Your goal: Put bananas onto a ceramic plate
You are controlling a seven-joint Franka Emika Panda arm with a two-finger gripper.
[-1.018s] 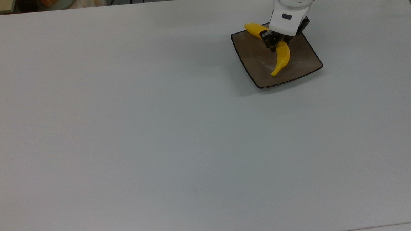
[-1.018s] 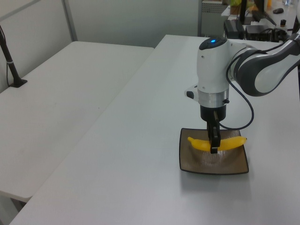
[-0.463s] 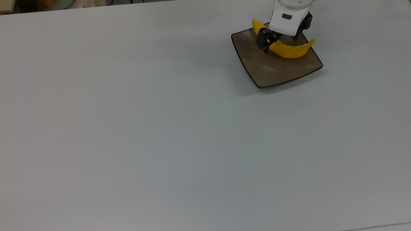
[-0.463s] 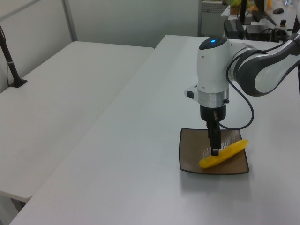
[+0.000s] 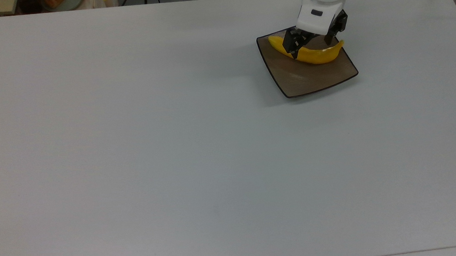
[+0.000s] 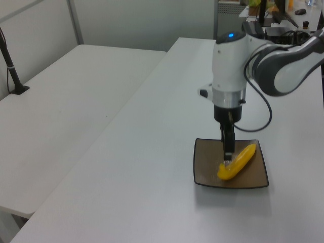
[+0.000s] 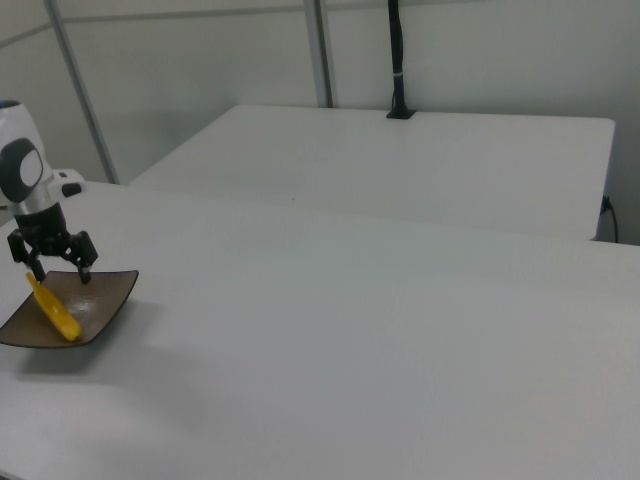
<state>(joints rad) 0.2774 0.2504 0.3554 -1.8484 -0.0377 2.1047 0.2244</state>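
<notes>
Bright, even overhead light, soft grey shadow on the white bench (image 5: 173, 147) beneath the square glossy brown-grey plate (image 5: 312, 79), faint sheen on its surface, mild overall softness

A large white table (image 5: 173, 147) fills the foreground; a second white table (image 7: 420, 160) stands behind, bearing a black post (image 7: 397, 60), before pale panelled walls (image 7: 200, 60).

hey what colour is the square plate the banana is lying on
Glossy brown-grey with a thin dark rim; the ceramic plate shows best in the top view.
</notes>
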